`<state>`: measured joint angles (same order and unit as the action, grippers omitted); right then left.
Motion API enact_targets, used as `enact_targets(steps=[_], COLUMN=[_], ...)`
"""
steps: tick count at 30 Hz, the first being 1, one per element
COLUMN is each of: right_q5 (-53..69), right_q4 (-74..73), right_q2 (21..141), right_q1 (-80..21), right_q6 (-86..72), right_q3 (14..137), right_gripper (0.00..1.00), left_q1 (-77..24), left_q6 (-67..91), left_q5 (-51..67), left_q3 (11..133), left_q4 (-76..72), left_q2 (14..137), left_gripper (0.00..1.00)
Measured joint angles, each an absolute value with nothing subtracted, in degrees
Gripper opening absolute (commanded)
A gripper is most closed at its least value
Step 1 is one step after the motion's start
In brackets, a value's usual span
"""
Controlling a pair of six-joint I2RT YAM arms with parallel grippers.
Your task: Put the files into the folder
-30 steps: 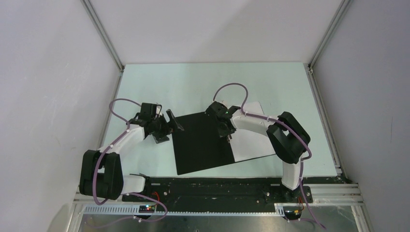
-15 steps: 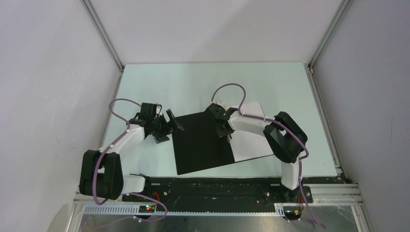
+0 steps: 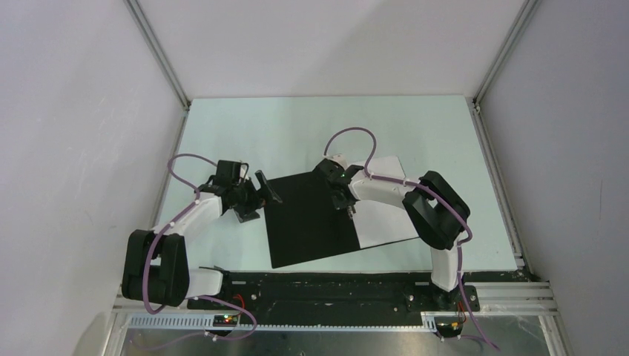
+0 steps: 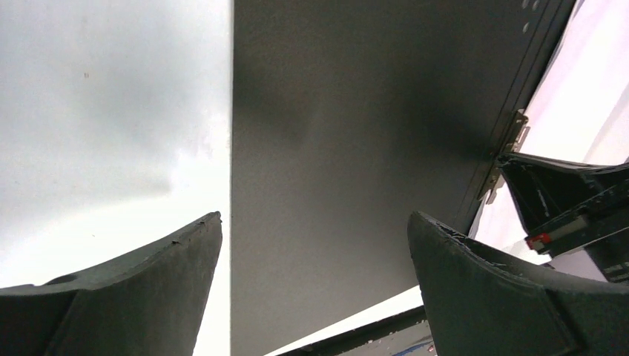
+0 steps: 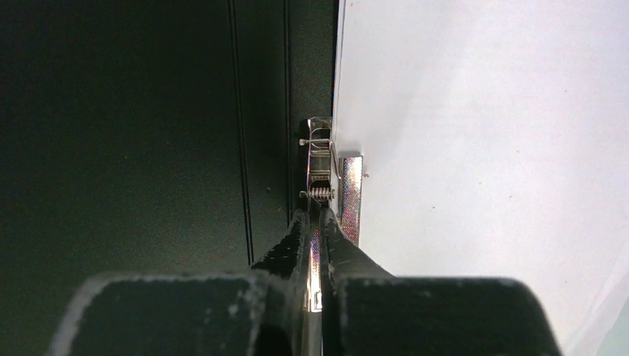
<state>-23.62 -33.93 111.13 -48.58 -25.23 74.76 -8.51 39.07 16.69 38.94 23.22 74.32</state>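
- Folder (image 3: 308,222), inner face: plain matt black, with two thin darker lines running beside the spine.
- Spine clip (image 5: 320,167): bright silver metal.
- Files (image 3: 386,222): plain white, unmarked.
- Counter (image 3: 297,130): pale mint-white, no pattern.
- My left gripper (image 4: 313,222) and my right gripper (image 5: 315,219): black, scuffed grey along the edges.
- My left arm (image 3: 189,215) and right arm (image 3: 386,189): white links, black joints.
- Cables (image 3: 352,133): mauve.
- Walls (image 3: 74,111): plain pale grey.

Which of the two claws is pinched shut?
The right gripper, closed on the metal clip of the folder; the left gripper gapes wide open.
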Motion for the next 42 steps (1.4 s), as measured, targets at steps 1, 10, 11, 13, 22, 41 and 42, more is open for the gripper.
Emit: enact_targets(steps=[1, 10, 11, 13, 22, 41, 42], right_q5=[-23.2, -13.8, -13.1, -11.6, -5.4, 1.1, 1.4], right_q4=[-34.1, -35.9, -36.2, -36.4, -36.4, -33.0, -32.2], right_q2=[111.0, 108.3, 107.5, 105.7, 100.2, 103.4, 104.1], right_q1=[-48.3, -42.3, -41.7, -41.1, -39.3, -37.8, -38.0], right_q6=[-25.2, -25.8, -25.9, -25.9, -25.9, -30.5, -31.1], right_q3=[74.8, 74.8, 74.8, 74.8, 74.8, 74.1, 73.9], right_gripper=[0.00, 0.00, 0.00, 0.00, 0.00, 0.11, 0.14], left_q1=[-8.5, -8.5, -8.5, -8.5, -8.2, -8.4, -8.6], left_q6=[39.1, 39.0, 39.0, 38.7, 36.3, 36.3, 36.5], left_q5=[16.7, 16.7, 16.8, 17.1, 20.6, 32.2, 32.3], left_q3=[38.6, 38.0, 38.0, 38.0, 40.1, 46.2, 46.5], left_q4=[23.2, 23.2, 23.2, 23.2, 23.6, 24.3, 24.3], left_q2=[74.3, 74.2, 74.2, 74.2, 76.2, 67.6, 67.1], left_gripper=[1.00, 1.00, 1.00, 1.00, 1.00, 1.00, 1.00])
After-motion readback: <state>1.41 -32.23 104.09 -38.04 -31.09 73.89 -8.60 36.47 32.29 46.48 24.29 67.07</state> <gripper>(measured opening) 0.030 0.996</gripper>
